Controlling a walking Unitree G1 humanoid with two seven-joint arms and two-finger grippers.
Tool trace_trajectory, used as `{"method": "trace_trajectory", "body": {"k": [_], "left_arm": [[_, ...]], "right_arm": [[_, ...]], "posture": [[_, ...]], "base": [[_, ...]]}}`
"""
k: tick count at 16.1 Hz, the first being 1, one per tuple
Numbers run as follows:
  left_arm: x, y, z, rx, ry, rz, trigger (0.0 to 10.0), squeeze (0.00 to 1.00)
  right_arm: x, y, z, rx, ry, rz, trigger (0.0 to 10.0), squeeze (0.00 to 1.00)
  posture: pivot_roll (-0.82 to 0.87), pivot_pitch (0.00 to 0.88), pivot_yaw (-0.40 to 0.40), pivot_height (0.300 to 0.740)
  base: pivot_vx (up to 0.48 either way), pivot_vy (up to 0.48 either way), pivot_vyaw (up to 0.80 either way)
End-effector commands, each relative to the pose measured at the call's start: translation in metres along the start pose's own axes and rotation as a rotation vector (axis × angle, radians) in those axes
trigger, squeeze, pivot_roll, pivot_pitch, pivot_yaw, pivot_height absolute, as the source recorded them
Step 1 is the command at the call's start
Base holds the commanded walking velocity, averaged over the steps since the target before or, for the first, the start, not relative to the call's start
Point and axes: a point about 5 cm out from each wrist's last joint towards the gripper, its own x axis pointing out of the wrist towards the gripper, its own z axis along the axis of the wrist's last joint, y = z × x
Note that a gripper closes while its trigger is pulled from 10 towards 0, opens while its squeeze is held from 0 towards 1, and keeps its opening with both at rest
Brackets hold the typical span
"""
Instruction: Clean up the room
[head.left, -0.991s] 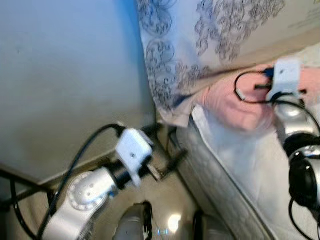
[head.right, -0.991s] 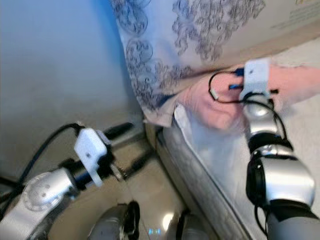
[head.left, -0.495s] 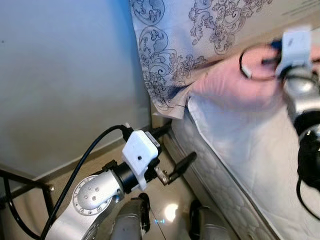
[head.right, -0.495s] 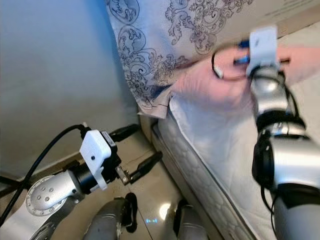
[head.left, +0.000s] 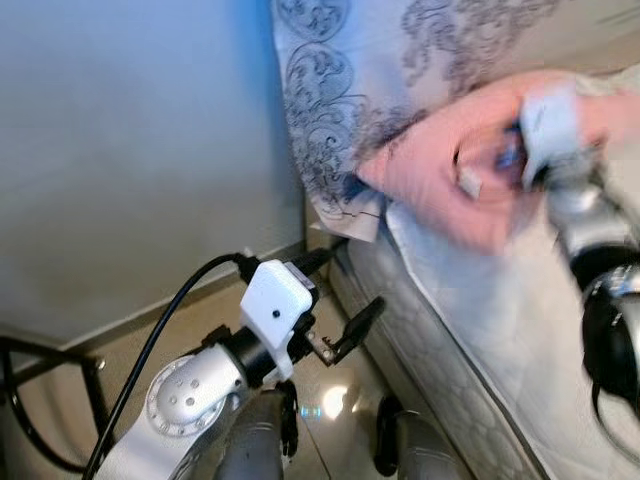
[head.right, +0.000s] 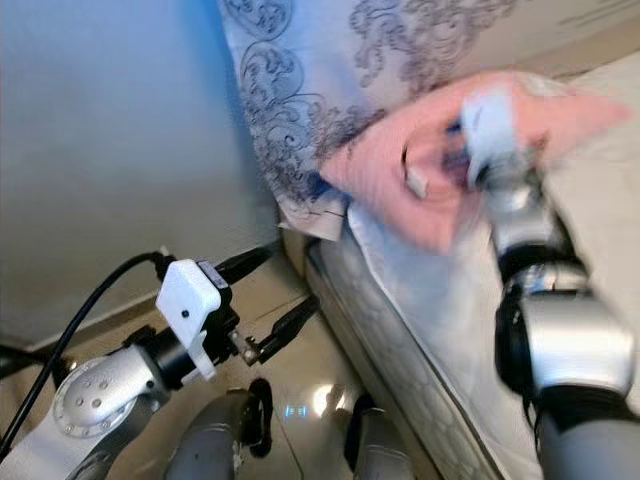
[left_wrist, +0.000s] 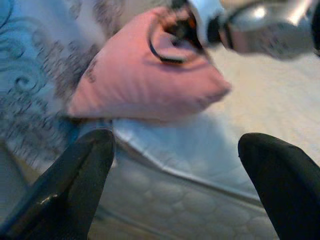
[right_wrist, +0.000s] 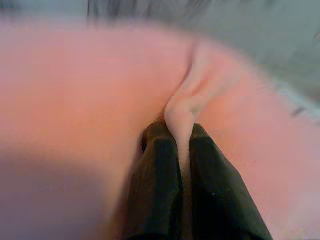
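A pink pillow (head.left: 445, 170) lies at the head end of the bed, near the corner of the white mattress (head.left: 500, 330). My right gripper (right_wrist: 181, 145) is shut on a pinched fold of the pink pillow, and its wrist (head.left: 548, 125) shows blurred above the pillow. My left gripper (head.left: 335, 305) is held low beside the bed over the floor, open, with nothing between its fingers (left_wrist: 75, 175). In the left wrist view the pink pillow (left_wrist: 135, 80) and my right arm (left_wrist: 260, 30) lie ahead.
A grey patterned blanket (head.left: 360, 90) hangs down at the bed's head next to a pale blue wall (head.left: 130, 150). The quilted mattress side (head.left: 430, 360) runs along a glossy tiled floor (head.left: 320, 400). A dark metal frame (head.left: 40, 360) stands at the far left. My feet (head.left: 290, 420) stand by the bed.
My right gripper has turned a little with the pink pillow, which is pulled toward the bed's corner and blurred. The left gripper has barely moved.
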Motion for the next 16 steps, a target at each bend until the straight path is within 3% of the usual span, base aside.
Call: {"method": "trace_trajectory", "body": {"k": [1, 4, 8, 9, 11, 12, 16], "left_arm": [[-0.003, -0.004, 0.001, -0.004, 0.008, -0.008, 10.0, 0.0], [-0.005, 0.001, -0.002, 0.02, 0.023, -0.015, 10.0, 0.0], [-0.003, 0.005, -0.003, 0.035, 0.026, -0.022, 10.0, 0.0], [-0.003, 0.003, -0.002, 0.012, 0.016, -0.042, 10.0, 0.0], [-0.006, -0.005, -0.002, 0.001, 0.009, -0.128, 10.0, 0.0], [-0.006, -0.006, -0.003, 0.036, 0.021, -0.167, 10.0, 0.0], [-0.002, 0.0, -0.013, 0.096, 0.054, -0.16, 10.0, 0.0]], "right_arm": [[-0.004, -0.002, -0.016, 0.031, 0.068, -0.013, 10.0, 0.0], [-0.014, 0.002, -0.044, 0.265, 0.17, -0.115, 10.0, 0.0], [-0.018, 0.0, -0.053, 0.387, 0.213, -0.197, 10.0, 0.0], [-0.017, 0.0, -0.051, 0.47, 0.203, -0.218, 10.0, 1.0], [-0.014, 0.003, -0.045, 0.505, 0.192, -0.201, 10.0, 1.0], [-0.013, 0.003, -0.042, 0.526, 0.186, -0.201, 10.0, 1.0], [-0.007, -0.003, -0.026, 0.538, 0.13, -0.198, 10.0, 1.0]], "posture": [[0.32, 0.354, 0.012, 0.74], [0.31, 0.35, 0.024, 0.74], [0.3, 0.342, 0.026, 0.74], [0.29, 0.339, 0.028, 0.74], [0.29, 0.338, 0.026, 0.74], [0.29, 0.334, 0.027, 0.74], [0.28, 0.333, 0.028, 0.74]], "base": [[0.0, 0.0, 0.0], [0.0, 0.0, 0.0], [0.0, 0.0, 0.0], [0.0, 0.0, 0.0], [0.0, 0.0, 0.0], [0.0, 0.0, 0.0], [0.0, 0.0, 0.0]]}}
